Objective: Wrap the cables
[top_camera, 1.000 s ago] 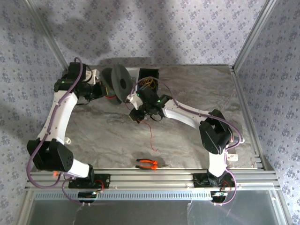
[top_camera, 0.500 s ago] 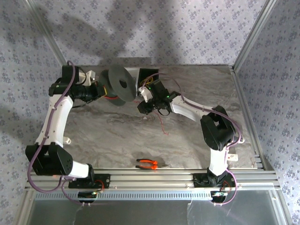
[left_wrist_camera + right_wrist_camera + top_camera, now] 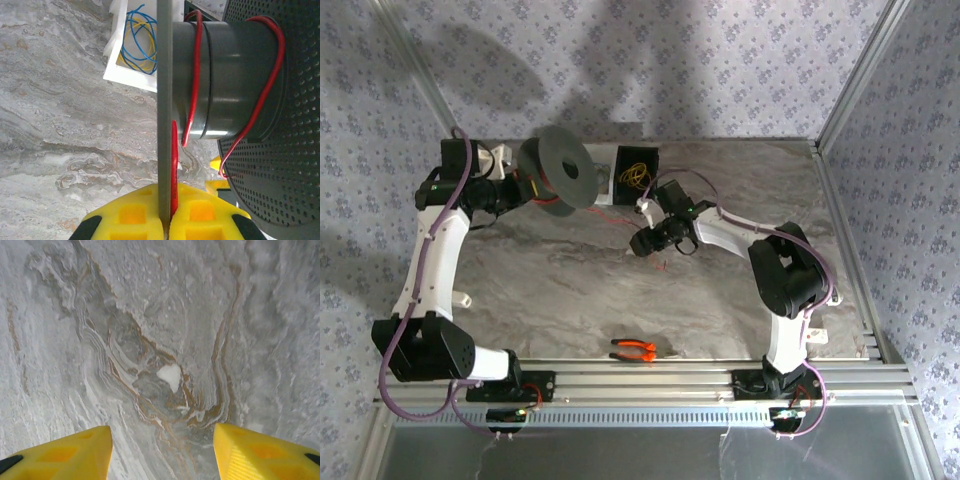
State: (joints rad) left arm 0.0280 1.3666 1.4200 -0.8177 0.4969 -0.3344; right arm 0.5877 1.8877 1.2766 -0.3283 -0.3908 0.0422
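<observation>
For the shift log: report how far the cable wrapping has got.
Done: a few turns of red cable sit on the spool. In hand: the left hand clamps the spool's flange; the right hand is open, holding nothing. Left: its tail hangs loose, and blue and yellow cables wait unwound in their box.

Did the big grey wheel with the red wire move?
Yes. The grey spool has shifted left, away from the black box, opening a gap between them.
</observation>
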